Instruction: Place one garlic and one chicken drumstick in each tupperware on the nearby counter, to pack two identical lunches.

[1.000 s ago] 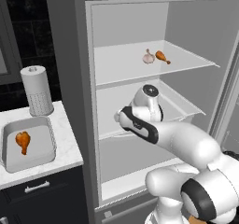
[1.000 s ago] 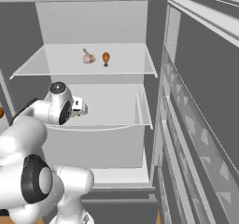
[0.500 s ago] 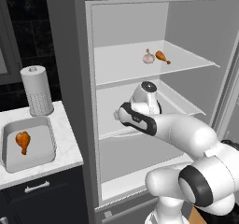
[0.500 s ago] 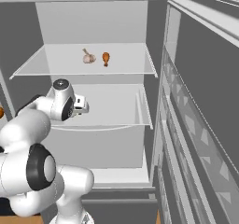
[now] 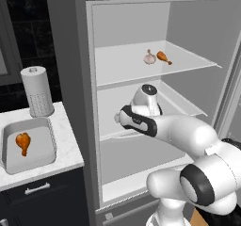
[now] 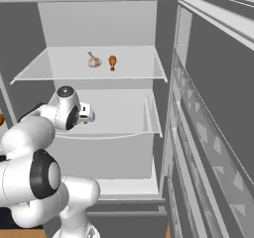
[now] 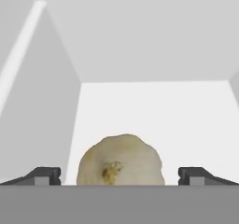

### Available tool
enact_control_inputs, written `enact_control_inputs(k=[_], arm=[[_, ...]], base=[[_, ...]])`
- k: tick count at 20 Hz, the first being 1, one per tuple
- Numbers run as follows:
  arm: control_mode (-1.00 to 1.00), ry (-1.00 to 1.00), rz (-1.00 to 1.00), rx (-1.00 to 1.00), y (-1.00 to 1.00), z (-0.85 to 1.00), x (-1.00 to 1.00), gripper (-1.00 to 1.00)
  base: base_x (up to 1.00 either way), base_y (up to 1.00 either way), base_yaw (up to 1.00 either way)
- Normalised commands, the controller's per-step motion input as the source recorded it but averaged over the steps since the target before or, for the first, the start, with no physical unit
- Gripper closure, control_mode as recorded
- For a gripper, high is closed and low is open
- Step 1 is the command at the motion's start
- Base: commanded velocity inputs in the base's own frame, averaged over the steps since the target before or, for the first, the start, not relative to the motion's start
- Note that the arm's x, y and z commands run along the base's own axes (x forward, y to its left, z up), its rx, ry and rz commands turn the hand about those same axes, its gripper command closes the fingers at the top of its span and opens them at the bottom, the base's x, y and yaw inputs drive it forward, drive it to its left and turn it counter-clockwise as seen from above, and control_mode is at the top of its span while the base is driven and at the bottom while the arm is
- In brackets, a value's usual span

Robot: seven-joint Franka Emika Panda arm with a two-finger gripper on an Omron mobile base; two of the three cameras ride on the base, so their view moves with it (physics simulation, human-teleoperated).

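- Over the middle shelf (image 5: pixel 112 108) of the open fridge, my gripper (image 7: pixel 119 176) stands with its jaws as wide apart as they go, holding nothing.
- A garlic bulb (image 7: pixel 119 158) sits right between my two fingertips (image 7: pixel 44 175) on that shelf, neither pad touching it as far as I can tell.
- Compared with a second ago, my arm has barely moved over the middle shelf; the jaws have not narrowed at all.
- That puts me lined up on this bulb, so I judge the reach nearly finished and closing on it the natural next step.
- Above the middle shelf, on the upper one, another garlic (image 5: pixel 149 58) lies just beside a chicken drumstick (image 5: pixel 163 56), both untouched.
- Left of the middle shelf, outside the fridge, one tupperware (image 5: pixel 26 123) rests on the counter (image 5: pixel 70 149) with a drumstick (image 5: pixel 23 142) already inside and no garlic I can see.
- Behind that tray stands a paper towel roll (image 5: pixel 36 91).
- I judge the packing as early: this tray lacks its garlic.
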Motion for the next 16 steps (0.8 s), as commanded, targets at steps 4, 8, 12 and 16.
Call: enact_control_inputs(k=[4,8,12,16], arm=[[-1.0,0.0,0.0,0.0,0.01,-0.14,0.0,-1.0],[-1.0,0.0,0.0,0.0,0.07,-0.12,0.0,1.0],[-1.0,0.0,0.0,0.0,0.0,-0.03,-0.01,1.0],[-1.0,0.02,0.0,0.0,0.0,-0.03,-0.17,1.0]], base=[[0.0,0.0,0.0],[0.0,0.0,0.0],[0.0,0.0,0.0],[0.0,0.0,0.0]])
